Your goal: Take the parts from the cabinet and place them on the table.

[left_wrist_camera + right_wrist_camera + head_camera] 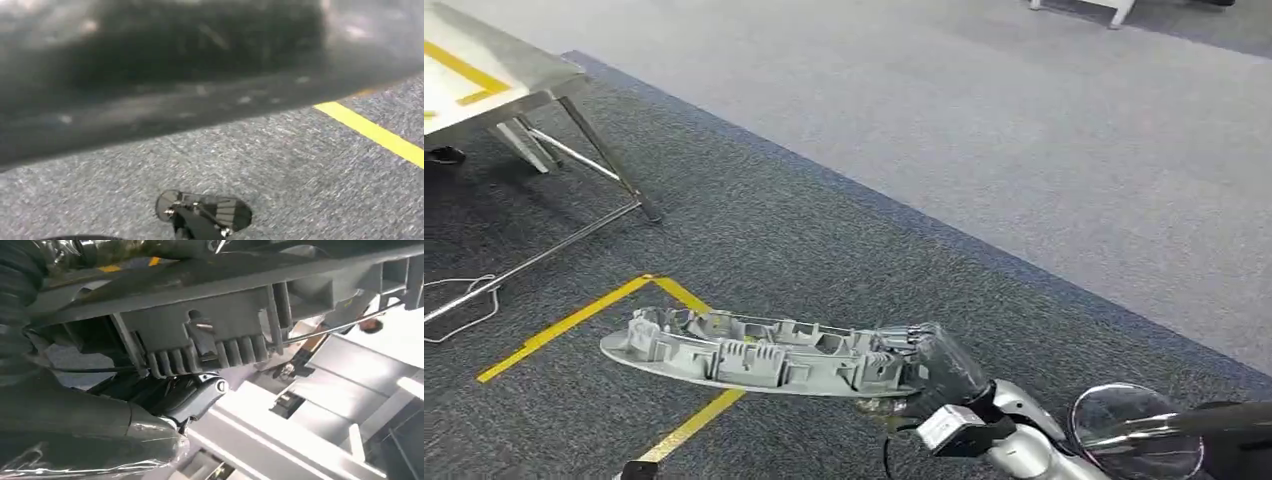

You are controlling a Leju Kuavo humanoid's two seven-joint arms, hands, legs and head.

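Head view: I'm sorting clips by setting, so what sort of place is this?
Probably an indoor workshop or test hall: grey carpet with yellow tape lines, a metal table, and a grey plastic part held by the right hand.

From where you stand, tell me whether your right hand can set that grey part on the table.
Probably not yet. The right hand holds the grey part over the carpet, while the table stands off at the far left, with open floor between. Nothing blocks the way.

Yellow tape lines (574,320) cross dark carpet (824,230) bordering lighter grey floor (1024,110); a white cable (464,300) lies nearby.
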